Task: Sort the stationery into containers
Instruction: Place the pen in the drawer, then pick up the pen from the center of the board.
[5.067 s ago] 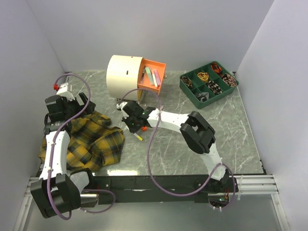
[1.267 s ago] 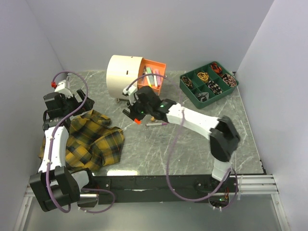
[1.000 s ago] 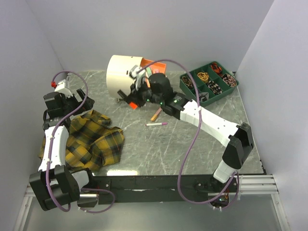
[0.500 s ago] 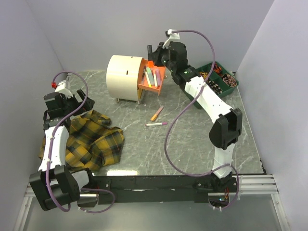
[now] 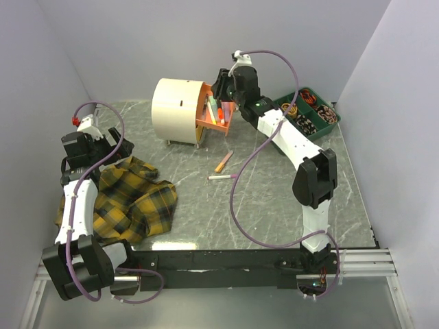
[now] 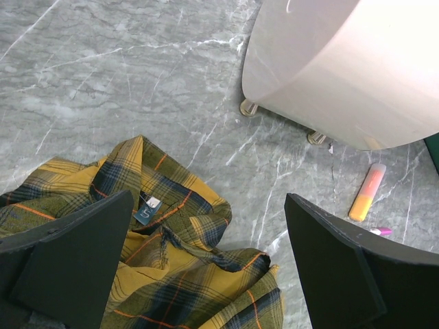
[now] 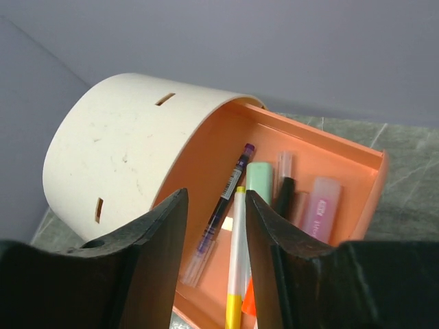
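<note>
Right gripper (image 7: 215, 200): half open, nothing between jaws.
Left gripper (image 6: 209, 202): wide, empty.
Risk: pen, at drawer (image 7: 343, 154) 6 o'clock rim, may tip out onto desk (image 5: 274, 205).

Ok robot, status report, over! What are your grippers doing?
Left gripper open above plaid cloth. Right gripper open over orange drawer, nothing between the jaws. Orange highlighter and pink-tipped pen on table. Nothing blocking drawer.

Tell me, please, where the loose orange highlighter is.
In the top view the orange highlighter lies on the table near the centre, in front of the orange drawer of the cream chest, just beyond a pink-capped pen.
</note>
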`<state>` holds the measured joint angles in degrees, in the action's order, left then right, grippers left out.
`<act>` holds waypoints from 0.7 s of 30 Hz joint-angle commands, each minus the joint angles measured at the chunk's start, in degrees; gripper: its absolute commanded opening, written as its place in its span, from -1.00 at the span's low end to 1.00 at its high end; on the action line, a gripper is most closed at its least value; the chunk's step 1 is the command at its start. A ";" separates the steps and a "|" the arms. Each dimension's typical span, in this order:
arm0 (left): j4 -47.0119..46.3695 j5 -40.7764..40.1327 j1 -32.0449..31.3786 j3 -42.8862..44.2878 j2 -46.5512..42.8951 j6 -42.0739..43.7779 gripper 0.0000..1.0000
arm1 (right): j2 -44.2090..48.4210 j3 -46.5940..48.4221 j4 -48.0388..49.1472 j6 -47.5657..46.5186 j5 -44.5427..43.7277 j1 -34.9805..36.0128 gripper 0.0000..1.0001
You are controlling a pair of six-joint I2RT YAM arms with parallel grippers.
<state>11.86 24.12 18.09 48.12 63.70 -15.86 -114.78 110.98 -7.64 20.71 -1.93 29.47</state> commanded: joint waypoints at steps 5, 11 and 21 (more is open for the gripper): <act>-1.84 0.58 0.37 0.66 -0.60 -0.58 0.99 | 7.36 -3.48 3.43 -13.21 22.54 0.32 0.10; -2.45 0.93 0.46 -0.04 -1.04 -0.93 0.99 | 9.75 -7.53 -27.94 -55.62 50.89 3.74 0.09; -2.28 0.93 0.46 -0.74 -1.39 -0.84 0.99 | 15.91 -34.07 -25.06 -82.32 31.30 15.17 0.10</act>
<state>11.42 24.16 18.20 47.81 63.70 -16.23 -101.56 80.42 -34.39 -50.46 35.53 43.83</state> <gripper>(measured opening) 0.995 0.549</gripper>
